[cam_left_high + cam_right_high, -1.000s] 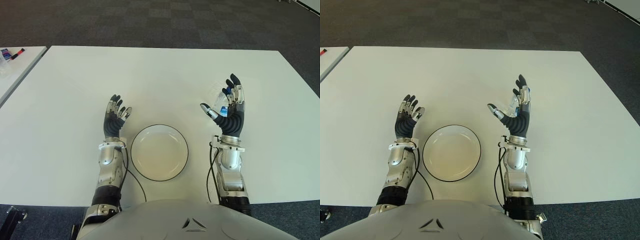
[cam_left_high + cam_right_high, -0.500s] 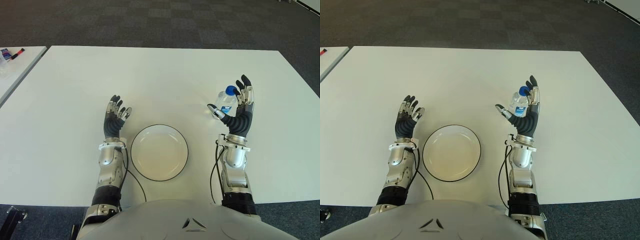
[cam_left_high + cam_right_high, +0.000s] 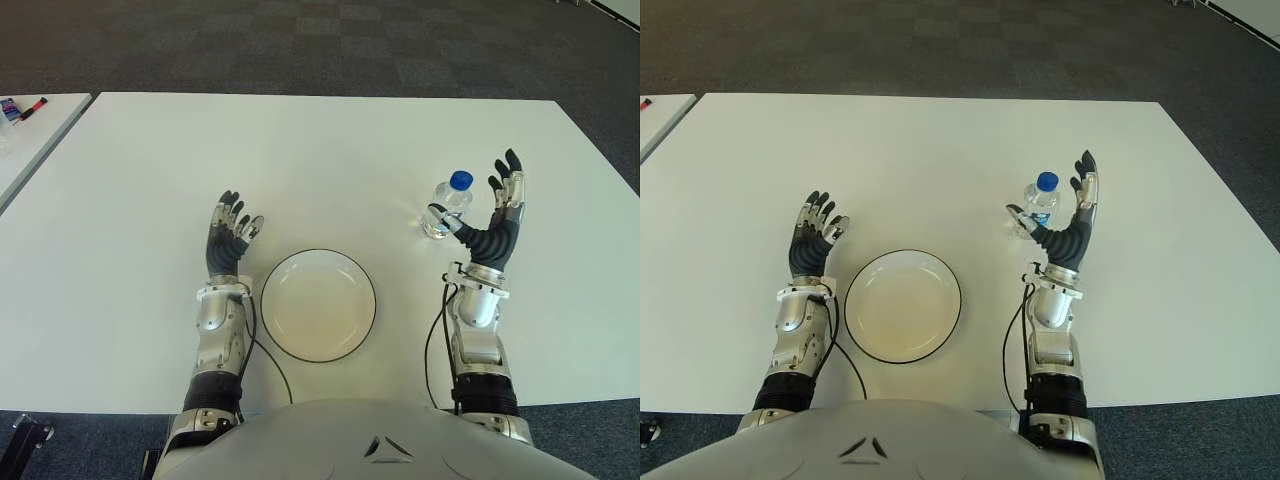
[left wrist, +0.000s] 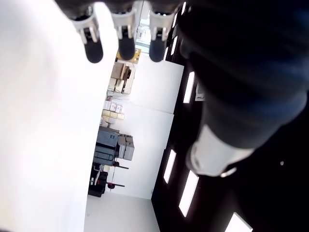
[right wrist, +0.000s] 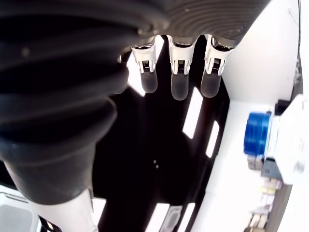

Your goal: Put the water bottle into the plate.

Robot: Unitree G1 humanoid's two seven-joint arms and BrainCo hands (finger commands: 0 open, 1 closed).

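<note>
Over the last second the right robot hand (image 3: 490,222) had slid outward, to the robot's right, and the bottle (image 3: 445,206), earlier half hidden against its palm, showed whole and upright on the worktop (image 3: 330,150). That hand was raised with fingers spread, gripping nothing; its thumb reached toward the bottle's base, though contact could not be made out. In the right wrist view the blue cap (image 5: 259,133) lay clear of the straight fingertips (image 5: 179,87). The left robot hand (image 3: 229,235) showed just left of the plate (image 3: 318,304), fingers loosely extended and holding nothing. The bottle stood well to the right of the plate and beyond it, so nothing was yet placed. Judging by this, the hand was drawing away from the bottle to the right, still open
</note>
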